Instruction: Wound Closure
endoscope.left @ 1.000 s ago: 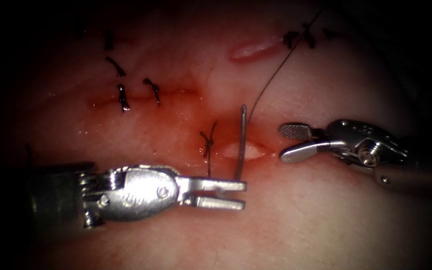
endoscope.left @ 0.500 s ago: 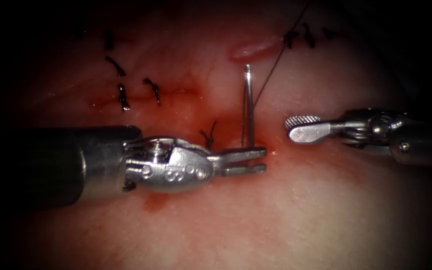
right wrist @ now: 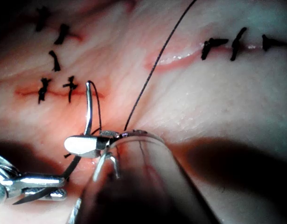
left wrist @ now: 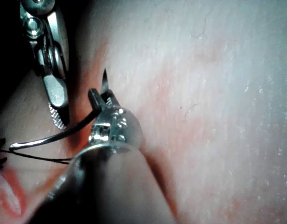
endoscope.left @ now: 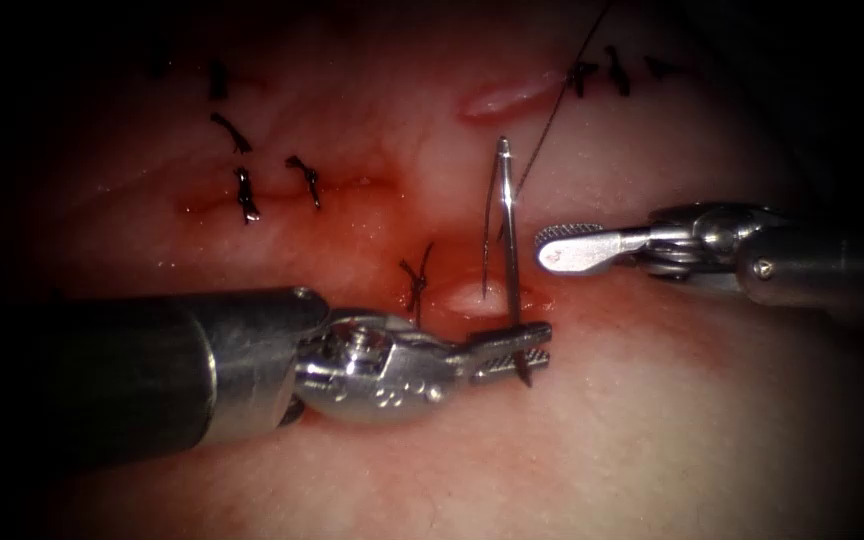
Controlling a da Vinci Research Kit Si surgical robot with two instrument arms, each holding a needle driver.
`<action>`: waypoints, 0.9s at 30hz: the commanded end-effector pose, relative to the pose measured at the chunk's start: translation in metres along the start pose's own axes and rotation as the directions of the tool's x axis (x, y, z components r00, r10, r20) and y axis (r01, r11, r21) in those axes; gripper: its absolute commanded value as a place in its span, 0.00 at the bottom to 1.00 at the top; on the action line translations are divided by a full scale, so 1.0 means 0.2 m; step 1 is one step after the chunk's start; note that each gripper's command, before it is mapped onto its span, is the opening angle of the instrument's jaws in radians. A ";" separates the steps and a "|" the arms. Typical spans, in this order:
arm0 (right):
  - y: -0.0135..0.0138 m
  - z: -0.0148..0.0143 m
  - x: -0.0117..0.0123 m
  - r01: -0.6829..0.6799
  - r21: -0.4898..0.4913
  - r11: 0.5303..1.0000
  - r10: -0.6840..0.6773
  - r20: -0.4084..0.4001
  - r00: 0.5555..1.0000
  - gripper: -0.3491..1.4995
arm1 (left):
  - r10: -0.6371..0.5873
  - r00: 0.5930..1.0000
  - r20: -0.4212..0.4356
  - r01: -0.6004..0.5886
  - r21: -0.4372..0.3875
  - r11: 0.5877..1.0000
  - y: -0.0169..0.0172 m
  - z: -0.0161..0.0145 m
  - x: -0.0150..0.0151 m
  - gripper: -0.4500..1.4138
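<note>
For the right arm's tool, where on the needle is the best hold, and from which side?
Likely the bare upper shaft of the needle, approached from the right of the cut. The left end effector is shut on the needle close to its tip, and the body stands free above the tissue toward the thread end. The right end effector sits open just beside that stretch, holding nothing.
</note>
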 end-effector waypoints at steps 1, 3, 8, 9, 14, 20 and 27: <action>0.000 0.009 0.000 0.008 0.001 1.000 -0.008 0.012 1.000 0.79 | 0.003 1.000 0.001 -0.003 0.001 1.000 0.000 0.004 -0.001 0.00; 0.000 0.011 -0.001 0.009 -0.003 1.000 -0.009 0.010 1.000 0.79 | 0.023 1.000 0.002 -0.023 0.004 1.000 0.002 0.005 0.000 0.00; -0.002 0.012 0.001 0.003 -0.001 1.000 -0.003 0.012 1.000 0.80 | 0.042 0.999 -0.003 -0.042 -0.015 0.999 0.005 0.006 0.000 0.00; -0.002 0.012 0.002 0.002 -0.001 1.000 -0.002 0.012 1.000 0.80 | 0.043 0.999 -0.005 -0.043 -0.015 0.999 0.006 0.006 0.000 0.00; -0.003 0.013 0.002 0.002 0.006 1.000 -0.002 0.019 1.000 0.78 | 0.044 0.999 -0.013 -0.044 -0.017 0.999 0.006 0.007 0.000 0.00; -0.001 0.017 0.000 0.007 0.008 1.000 -0.007 0.017 1.000 0.68 | 0.044 0.999 -0.016 -0.044 -0.017 0.999 0.006 0.006 0.000 0.00; 0.001 0.019 0.001 0.010 0.006 1.000 -0.010 0.013 1.000 0.57 | 0.050 0.999 -0.016 -0.050 -0.017 0.999 0.006 0.006 0.000 0.00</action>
